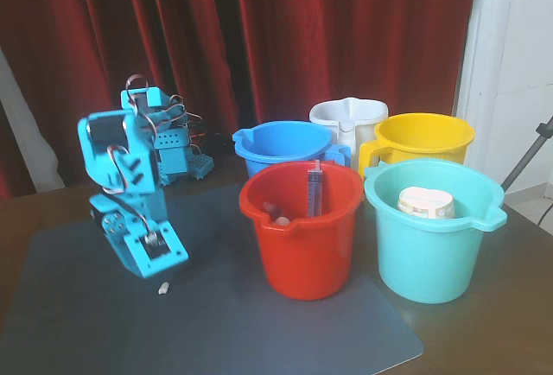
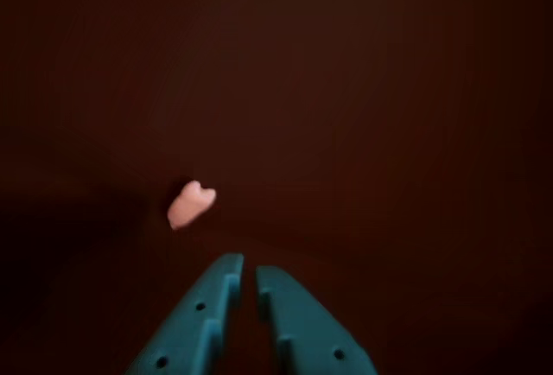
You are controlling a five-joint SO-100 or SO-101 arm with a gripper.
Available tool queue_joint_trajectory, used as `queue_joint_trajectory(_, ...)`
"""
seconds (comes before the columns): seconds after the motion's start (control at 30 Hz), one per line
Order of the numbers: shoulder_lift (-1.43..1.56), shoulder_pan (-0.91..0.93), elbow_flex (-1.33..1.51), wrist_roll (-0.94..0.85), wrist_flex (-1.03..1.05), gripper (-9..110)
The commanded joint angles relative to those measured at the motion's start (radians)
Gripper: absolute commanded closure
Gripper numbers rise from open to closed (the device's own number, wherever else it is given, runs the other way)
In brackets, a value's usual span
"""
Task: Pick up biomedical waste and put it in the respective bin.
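The biomedical waste, a tiny white pellet (image 1: 163, 288), lies on the dark mat (image 1: 259, 332) just below and right of my blue arm. In the wrist view the pellet (image 2: 191, 205) sits a little ahead and left of my gripper (image 2: 249, 269). The two teal fingers (image 2: 207, 306) stand almost together with only a thin slit between them and hold nothing. In the fixed view the gripper (image 1: 154, 264) hangs low over the mat, close above the pellet and not touching it.
Several buckets stand to the right: red (image 1: 302, 254) with an upright syringe (image 1: 314, 189), teal (image 1: 429, 254) holding a white tub, blue (image 1: 281, 143), white (image 1: 347, 116), yellow (image 1: 423, 137). A red curtain hangs behind.
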Motion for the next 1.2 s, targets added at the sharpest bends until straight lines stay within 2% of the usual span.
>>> queue_joint_trajectory(0.0,0.02,0.006,0.018,0.098,0.351,101)
queue_joint_trajectory(0.17,0.114,0.008,0.167,0.377,0.351,101)
queue_joint_trajectory(0.33,0.311,-0.002,0.33,0.541,0.351,101)
queue_joint_trajectory(0.47,0.428,0.0,0.376,0.552,0.348,101)
queue_joint_trajectory(0.67,0.351,-0.006,0.362,0.554,0.281,100)
queue_joint_trajectory(0.73,0.287,-0.006,0.36,0.554,0.245,91)
queue_joint_trajectory(0.83,0.253,-0.006,0.339,0.554,0.218,85)
queue_joint_trajectory(1.17,0.189,-0.008,0.249,0.554,0.215,84)
